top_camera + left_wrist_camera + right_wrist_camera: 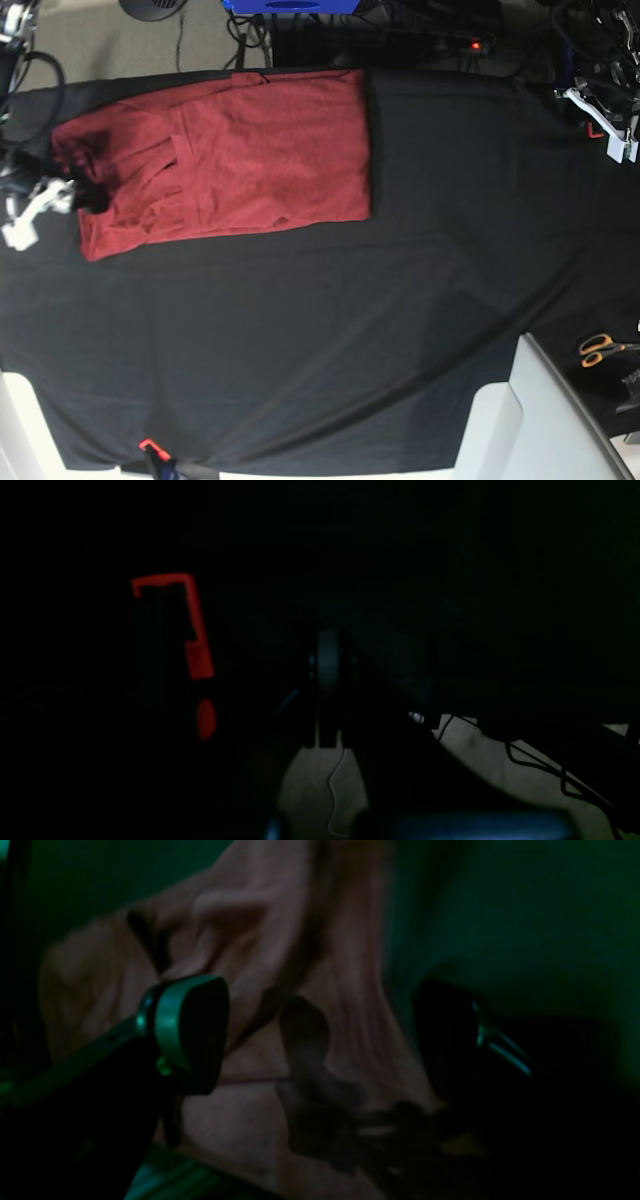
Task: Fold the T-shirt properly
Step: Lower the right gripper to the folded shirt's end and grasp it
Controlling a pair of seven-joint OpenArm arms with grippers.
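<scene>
We found the brick-red knit T-shirt [250, 150] sleeves-in at the surface's [400, 330] far-left corner; right claw [320, 1040] spread wide over its edge, left claw clenched empty.

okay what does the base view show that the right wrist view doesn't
Only the base view shows the whole T-shirt lying partly folded on the black table cover, plus orange-handled scissors near the cover's edge and the left gripper parked far from the shirt. Only the right wrist view shows the right gripper up close, jaws wide apart over wrinkled cloth. Both show the reddish shirt fabric.
</scene>
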